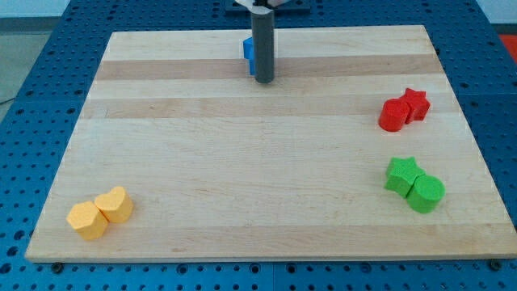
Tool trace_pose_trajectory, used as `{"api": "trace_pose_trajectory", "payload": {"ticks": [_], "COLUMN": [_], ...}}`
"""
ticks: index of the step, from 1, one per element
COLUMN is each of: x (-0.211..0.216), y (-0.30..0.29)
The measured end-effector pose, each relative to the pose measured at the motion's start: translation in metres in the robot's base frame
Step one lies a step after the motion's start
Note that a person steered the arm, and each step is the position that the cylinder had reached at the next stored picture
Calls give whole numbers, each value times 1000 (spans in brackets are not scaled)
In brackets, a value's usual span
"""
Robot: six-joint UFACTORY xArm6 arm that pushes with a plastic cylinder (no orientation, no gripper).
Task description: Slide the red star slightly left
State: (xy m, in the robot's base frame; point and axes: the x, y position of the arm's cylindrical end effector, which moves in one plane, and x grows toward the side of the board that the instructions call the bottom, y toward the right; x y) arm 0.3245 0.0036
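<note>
The red star is located at the view's right, touching a red cylinder on its left. It is judged light, rigid and easily slid. My tip, which grips nothing, is positioned right beside a partly hidden, probably blue, block. Contact should be made on the star's right face.

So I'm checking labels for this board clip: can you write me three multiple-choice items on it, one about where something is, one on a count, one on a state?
1. Where does my tip rest?
A. beside the yellow blocks
B. at the view's top, just right of the blue block
C. between the green blocks

2. How many red blocks are there?
A. one
B. two
C. four

3. How do the red star and the red cylinder stand?
A. touching
B. at opposite board edges
C. stacked

Key: 1 B, the rod half hides the blue block near the top edge. 2 B, only the star and cylinder are red. 3 A, they sit pressed together at the view's right.
</note>
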Motion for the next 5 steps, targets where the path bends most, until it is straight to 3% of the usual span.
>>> {"api": "trace_pose_trajectory", "payload": {"ticks": [1, 3, 4, 5], "x": [0, -3, 32, 91], "y": [54, 234, 309, 317]}}
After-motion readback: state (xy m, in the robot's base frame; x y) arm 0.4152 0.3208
